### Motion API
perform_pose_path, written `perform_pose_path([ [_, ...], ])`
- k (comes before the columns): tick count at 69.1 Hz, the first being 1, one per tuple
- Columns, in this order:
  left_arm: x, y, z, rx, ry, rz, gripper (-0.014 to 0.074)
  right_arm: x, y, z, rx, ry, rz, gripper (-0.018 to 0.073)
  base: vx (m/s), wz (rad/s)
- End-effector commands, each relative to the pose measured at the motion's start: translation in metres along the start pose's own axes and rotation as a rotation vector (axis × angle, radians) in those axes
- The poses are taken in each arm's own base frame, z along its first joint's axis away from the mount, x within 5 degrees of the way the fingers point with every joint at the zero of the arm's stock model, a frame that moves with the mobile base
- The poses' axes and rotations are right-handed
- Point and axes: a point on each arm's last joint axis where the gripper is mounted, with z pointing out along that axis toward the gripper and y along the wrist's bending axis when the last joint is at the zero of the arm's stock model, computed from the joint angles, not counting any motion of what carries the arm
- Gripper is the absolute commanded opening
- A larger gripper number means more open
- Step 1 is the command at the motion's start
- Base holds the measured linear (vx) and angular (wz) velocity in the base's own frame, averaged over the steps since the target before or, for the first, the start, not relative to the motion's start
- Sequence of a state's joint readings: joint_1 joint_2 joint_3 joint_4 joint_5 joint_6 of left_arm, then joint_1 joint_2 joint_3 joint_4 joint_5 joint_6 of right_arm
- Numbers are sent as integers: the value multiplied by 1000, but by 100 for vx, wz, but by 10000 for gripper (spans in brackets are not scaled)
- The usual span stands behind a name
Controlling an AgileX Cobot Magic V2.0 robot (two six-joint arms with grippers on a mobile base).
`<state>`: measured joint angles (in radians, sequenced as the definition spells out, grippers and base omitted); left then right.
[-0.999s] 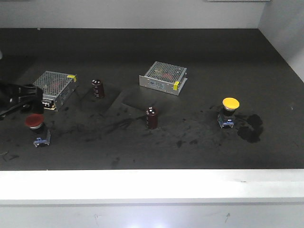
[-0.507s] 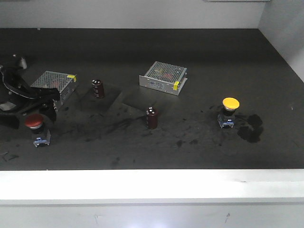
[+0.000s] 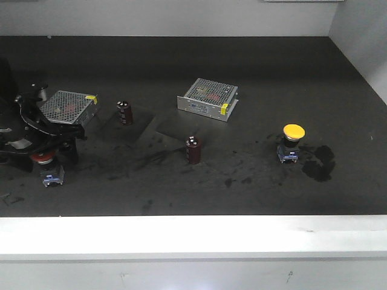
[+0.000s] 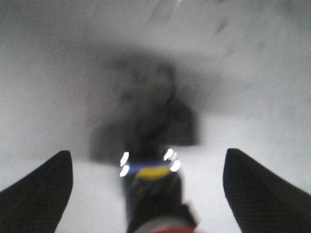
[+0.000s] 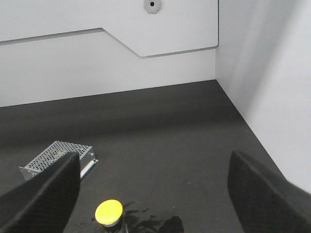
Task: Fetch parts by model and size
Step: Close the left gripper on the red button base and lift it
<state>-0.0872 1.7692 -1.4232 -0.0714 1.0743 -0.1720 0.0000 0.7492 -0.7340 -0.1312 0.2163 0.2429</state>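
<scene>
Red-capped switch (image 3: 42, 157) (markings blurred) stands inside spread-wide left gripper (image 4: 146, 158); right gripper (image 5: 153, 158) likewise spread.

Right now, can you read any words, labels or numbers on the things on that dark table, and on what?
None can be read.
Centre metal box: yellow sticker and bluish side label, too small to read.
Left metal box: yellow tag, too small to read.
Left wrist view: too blurred.
</scene>
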Motion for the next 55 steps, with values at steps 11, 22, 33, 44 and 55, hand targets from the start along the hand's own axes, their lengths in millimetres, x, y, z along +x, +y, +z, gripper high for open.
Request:
perform_pose_path([
  [11,-2,-6,-25,22,-68,33,585,-17,3,-2,-22,-104,-9,578,0,0],
  [22,0,-6,-25,19,-55,50,584,-17,3,-2,-22,-104,-9,578,0,0],
  [33,1,-6,-24,17,-40,50,541,-17,3,-2,-22,-104,-9,578,0,0],
  [44,0,-6,-24,18,-51,50,445,-17,3,-2,-22,-104,-9,578,0,0],
  [55,-1,-6,-25,19,-55,50,242,-17,3,-3,-23,-107,-9,578,0,0],
])
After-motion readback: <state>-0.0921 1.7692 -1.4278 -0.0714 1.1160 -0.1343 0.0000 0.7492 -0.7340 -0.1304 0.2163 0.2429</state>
